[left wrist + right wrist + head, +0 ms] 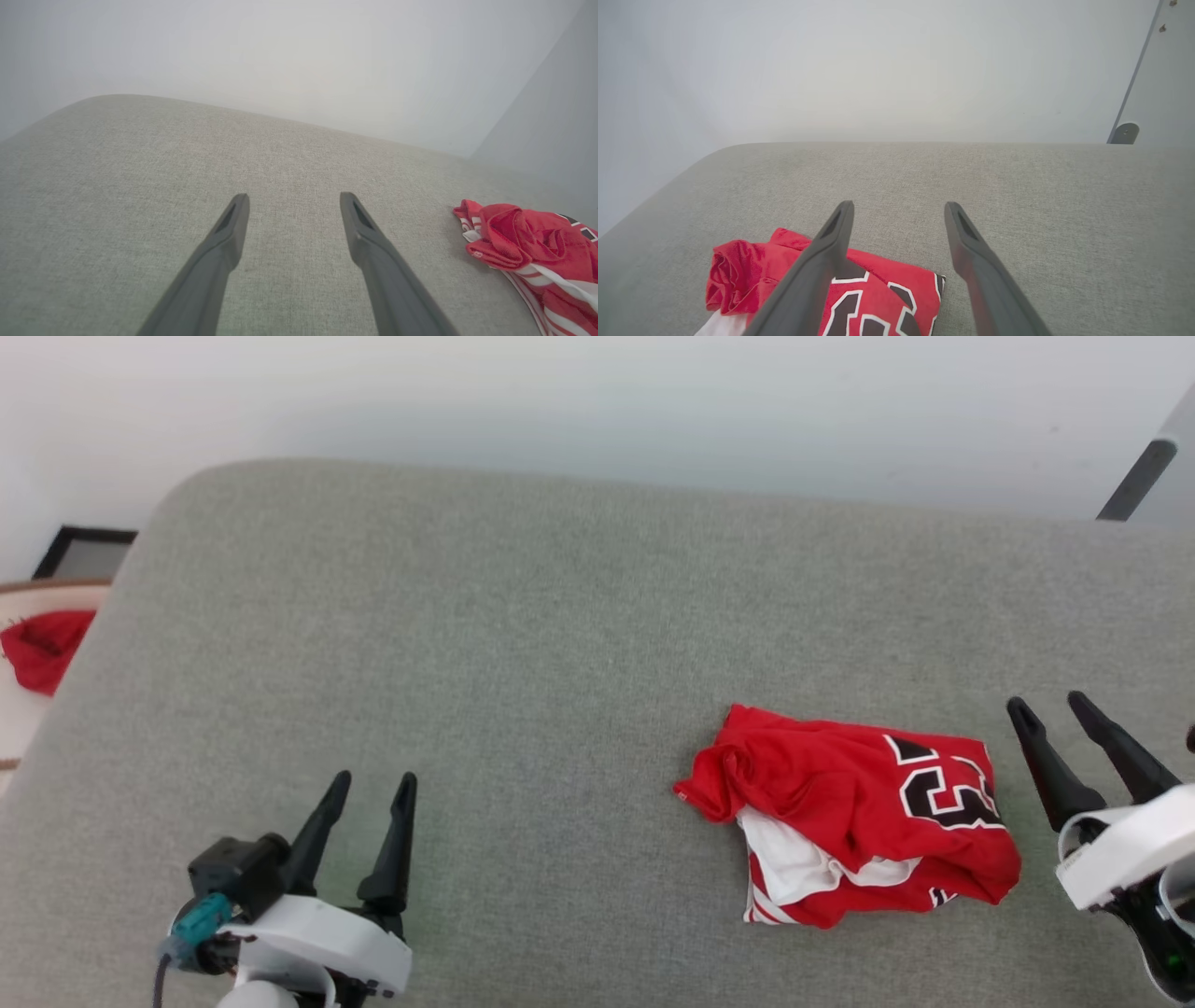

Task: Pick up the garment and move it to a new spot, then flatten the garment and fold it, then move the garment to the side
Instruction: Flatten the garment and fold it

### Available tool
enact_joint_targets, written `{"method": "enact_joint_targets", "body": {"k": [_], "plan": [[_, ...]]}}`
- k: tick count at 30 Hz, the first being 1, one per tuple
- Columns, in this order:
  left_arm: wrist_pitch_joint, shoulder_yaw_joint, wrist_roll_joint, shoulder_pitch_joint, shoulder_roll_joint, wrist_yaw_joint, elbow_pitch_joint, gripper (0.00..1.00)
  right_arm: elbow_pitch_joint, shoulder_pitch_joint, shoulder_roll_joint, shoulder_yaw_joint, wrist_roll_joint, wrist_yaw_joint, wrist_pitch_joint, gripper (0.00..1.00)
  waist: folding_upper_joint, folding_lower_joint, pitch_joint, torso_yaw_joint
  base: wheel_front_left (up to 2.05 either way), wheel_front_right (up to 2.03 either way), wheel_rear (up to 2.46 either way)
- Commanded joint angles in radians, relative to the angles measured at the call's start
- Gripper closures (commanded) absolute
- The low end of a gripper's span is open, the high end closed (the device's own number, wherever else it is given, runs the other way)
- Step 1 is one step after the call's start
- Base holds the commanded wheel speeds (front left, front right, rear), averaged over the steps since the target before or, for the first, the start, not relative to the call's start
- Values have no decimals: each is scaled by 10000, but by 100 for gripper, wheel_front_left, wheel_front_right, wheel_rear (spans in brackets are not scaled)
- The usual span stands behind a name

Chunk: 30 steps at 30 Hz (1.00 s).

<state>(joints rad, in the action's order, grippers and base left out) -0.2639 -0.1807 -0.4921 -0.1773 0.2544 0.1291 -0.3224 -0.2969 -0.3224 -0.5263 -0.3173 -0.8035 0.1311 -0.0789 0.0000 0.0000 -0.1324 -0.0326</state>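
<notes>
Far out to the left of the left gripper, a small plain red cloth lies bunched and soft on a pale stand with a curved wooden rim. The left gripper, two long, tapering matte black fingers on a glossy white shell, has its fingers spread with nothing between them, its tips over bare fabric. Well apart from it, off to its right, lies the garment, a thin red jersey with white sleeve cloth, red-and-white striped trim and black, white-outlined numerals. It is crumpled into a loose, wrinkled heap, one end rolled into a knot of folds. The right gripper, of the same build, stands just beside the heap's right edge, fingers spread and holding nothing; in its wrist view its left finger crosses over the numerals.

Everything by the grippers rests on a broad grey-green cushion of coarse woven fabric with a rounded far-left corner. Beyond it rises a smooth, pale wall, with a slanted grey post above and beyond the right gripper.
</notes>
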Motion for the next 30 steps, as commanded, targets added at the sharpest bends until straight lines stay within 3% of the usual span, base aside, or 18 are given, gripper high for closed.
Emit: {"method": "enact_joint_targets", "body": {"k": [1, 11, 30], "plan": [[6, 67, -3, 137, 67, 21, 24, 0, -69, 221, 70, 185, 244, -9, -256, 0, 0, 0, 275, -46, 0, 0, 0], [6, 481, 459, 1050, 98, 21, 541, 0, 366, 1329, 751, 922, 1297, -9, -906, 0, 0, 0, 1140, -120, 0, 0, 0], [7, 1169, 1046, 3036, -29, 20, 1958, 0, 2677, 4014, 1807, 3289, 2381, -9, -134, 0, 0, 0, 1308, -213, 0, 0, 0]]}}
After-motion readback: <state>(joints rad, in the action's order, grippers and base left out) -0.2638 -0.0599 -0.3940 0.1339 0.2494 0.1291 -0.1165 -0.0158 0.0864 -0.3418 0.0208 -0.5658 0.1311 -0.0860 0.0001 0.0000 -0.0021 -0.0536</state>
